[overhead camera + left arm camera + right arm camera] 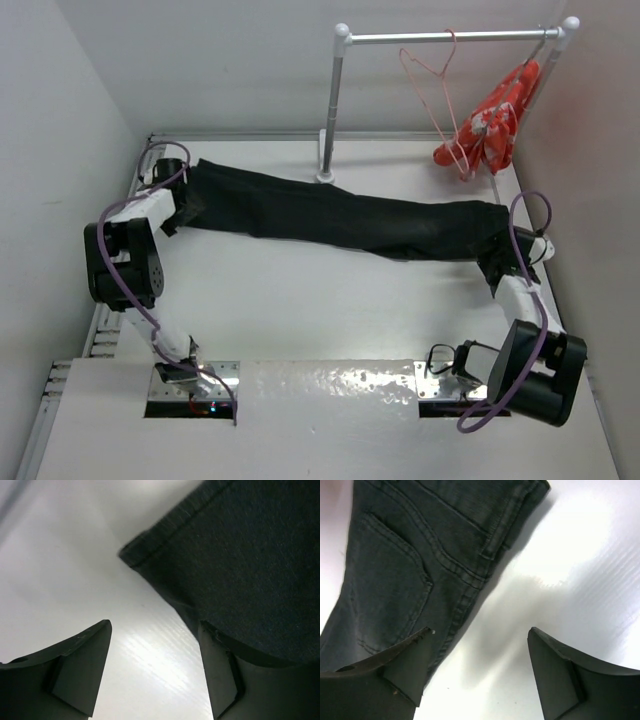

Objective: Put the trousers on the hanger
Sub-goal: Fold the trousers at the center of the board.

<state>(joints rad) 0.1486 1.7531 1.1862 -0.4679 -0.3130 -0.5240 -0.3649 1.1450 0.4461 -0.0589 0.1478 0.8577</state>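
Note:
The black trousers [340,215] lie stretched flat across the table from far left to right. In the left wrist view their leg hem [240,555] fills the upper right. The right wrist view shows their waistband and a back pocket [420,545] at the upper left. My left gripper [180,207] [155,630] is open at the hem end, with only bare table between its fingers. My right gripper [497,265] [480,632] is open beside the waist end and holds nothing. The pale-pink wire hanger [437,90] hangs by its hook from the rail.
A metal clothes rail [450,37] on a grey post [331,110] stands at the back of the table. An orange-red bundle with white marks [490,125] hangs at its right end, beside the hanger. White walls close in the left, right and back.

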